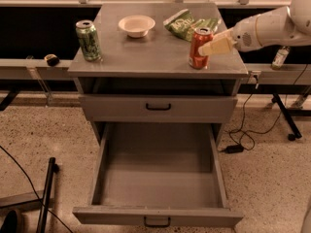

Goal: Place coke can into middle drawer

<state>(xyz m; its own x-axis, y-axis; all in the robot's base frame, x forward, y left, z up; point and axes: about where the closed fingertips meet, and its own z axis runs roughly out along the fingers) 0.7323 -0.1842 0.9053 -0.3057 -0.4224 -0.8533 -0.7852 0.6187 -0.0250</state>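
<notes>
The coke can, red with a silver top, stands upright near the front right edge of the grey cabinet top. My gripper reaches in from the right at the can's mid height, its cream tip against or just beside the can's right side. The middle drawer is pulled fully out below, and its deep grey tray is empty. The upper drawer front with a black handle is closed.
A green soda can stands at the top's left front. A white bowl and a green snack bag lie at the back. A small bottle sits on the right rail. Cables lie on the floor at right.
</notes>
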